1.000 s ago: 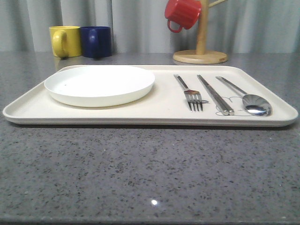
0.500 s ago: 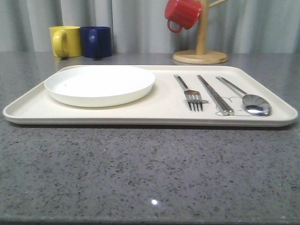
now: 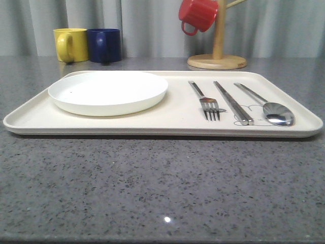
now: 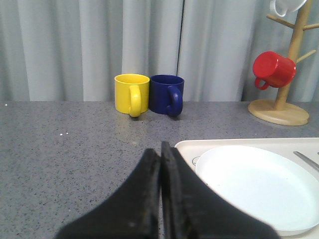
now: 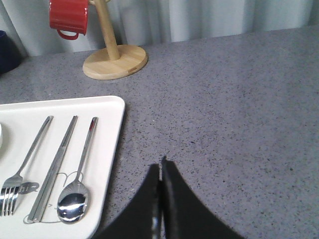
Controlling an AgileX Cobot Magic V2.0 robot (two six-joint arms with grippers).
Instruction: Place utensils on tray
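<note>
On the right half of the tray [image 3: 172,119], three utensils side by side: fork [image 3: 207,104], then chopsticks [image 3: 233,104], then spoon [image 3: 268,108], each apart from its neighbour. All three flat on the tray floor, long axes running away from the robot, handles at the far end, tines and spoon bowl at the near end. On the left half of the same tray, a round white plate [image 3: 108,91], well apart from the fork.

Right claw [image 5: 160,172] over the bare grey surface [image 3: 162,188], just beside the tray's right edge, fingers pressed together, nothing between them. From this claw, the spoon [image 5: 75,201] nearest, then the chopsticks [image 5: 55,167], then the fork [image 5: 20,172], all toward the robot's left. Left claw [image 4: 160,154] also closed tight and empty, near the tray's far left corner beside the plate [image 4: 256,186], pointing toward a yellow mug [image 4: 131,93] and a blue mug [image 4: 167,93] at the back. Behind the tray on the right, a wooden mug stand [image 3: 217,56] with a red mug [image 3: 198,14].

Probably nothing left to place: every utensil already inside the rim. For any small correction of the cutlery, right arm clearly nearer, with a grasp across the thin handles, not along them.
</note>
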